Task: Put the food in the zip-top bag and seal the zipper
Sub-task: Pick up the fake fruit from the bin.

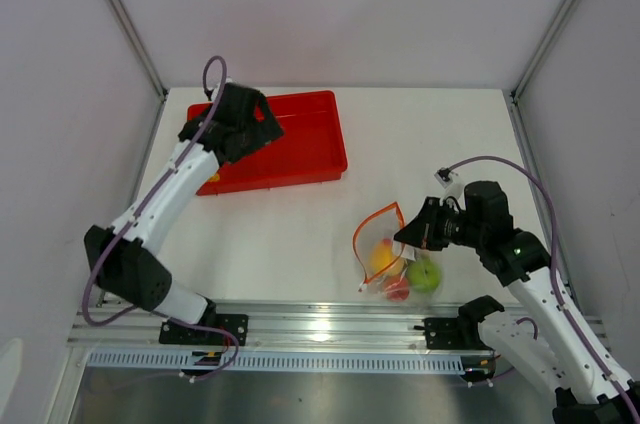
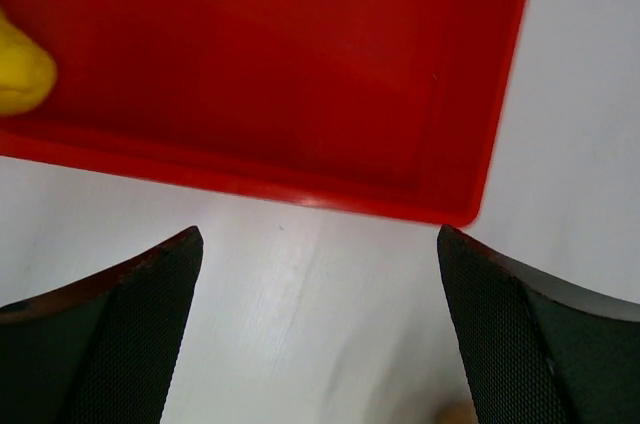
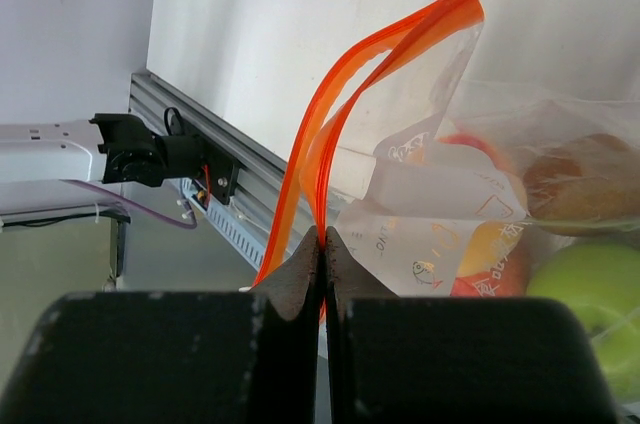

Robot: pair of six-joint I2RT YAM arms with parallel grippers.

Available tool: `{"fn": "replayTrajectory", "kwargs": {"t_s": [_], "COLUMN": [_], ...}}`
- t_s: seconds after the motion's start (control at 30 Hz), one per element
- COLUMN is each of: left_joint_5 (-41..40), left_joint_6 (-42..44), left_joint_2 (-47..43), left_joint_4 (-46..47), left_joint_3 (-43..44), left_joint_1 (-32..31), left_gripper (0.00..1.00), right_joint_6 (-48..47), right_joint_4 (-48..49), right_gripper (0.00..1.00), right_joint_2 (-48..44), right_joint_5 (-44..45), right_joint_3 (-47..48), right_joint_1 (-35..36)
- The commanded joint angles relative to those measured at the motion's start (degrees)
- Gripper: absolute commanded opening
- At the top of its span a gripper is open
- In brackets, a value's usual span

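The right gripper (image 3: 321, 244) has its flat black jaws pressed together on the zipper (image 3: 335, 124), a thin, glossy orange-red band that arches up and away from the pinch towards the upper right of the wrist view. Below it hangs the bag (image 3: 420, 214), clear crinkled film with faint print, lying in the lower right of the overhead frame on the white matte table (image 1: 300, 234). Through the plastic show a round, waxy green apple (image 3: 590, 294), a dull, rough-looking brown piece (image 3: 585, 179) above it, an orange-yellow peach (image 3: 490, 244) and what is probably the red fruit (image 1: 397, 289), blurred by folds in the film.

The left gripper (image 2: 318, 244) is in the upper left of the overhead frame over a smooth, shiny red tray (image 2: 300, 64) with a rounded rim. Its jaws stand wide apart, and the dark pads (image 2: 130, 334) show a fine dotted texture. A smooth yellow piece (image 2: 18, 69) sits in the tray at the left edge of that wrist view.
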Motion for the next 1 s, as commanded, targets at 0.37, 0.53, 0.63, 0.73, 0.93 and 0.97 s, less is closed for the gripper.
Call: {"fn": "replayTrajectory", "kwargs": {"t_s": [0.37,0.53,0.63,0.73,0.93,0.97], "left_joint_5": [-5.1,-3.5,-3.5,-4.0,-4.1,-2.9], "left_joint_6": [-20.8,-23.2,-24.5,-24.8,-24.3,-23.8], "left_joint_2": [35.9,32.3,30.8,31.1,32.8,33.0], "left_joint_4": [-39.6,-33.1,-30.5,-30.3,-28.6,-27.7], "left_joint_3": [40.2,31.6,27.6,26.1,24.8,24.1], "left_joint_1": [15.6,19.1,21.0,22.5,26.0,26.8], "left_gripper": [1.0,0.99,1.0,0.99,1.0,1.0], "right_joint_6": [-2.0,-2.1,-2.2,-2.1,-2.1,-2.3], "right_joint_4": [0.8,0.5,0.7,1.1,1.8,1.7], "right_gripper": [0.0,0.0,0.0,0.0,0.0,0.0], "right_joint_2": [0.5,0.0,0.4,0.6,1.0,0.9], "right_joint_5": [-1.2,-1.3,-1.8,-2.2,-3.1,-3.1], "right_joint_3": [0.2,-0.3,-0.6,-0.5,-0.5,-0.5], "right_joint_1": [-1.6,-1.9,-2.1,-2.3,-2.4,-2.3]}}
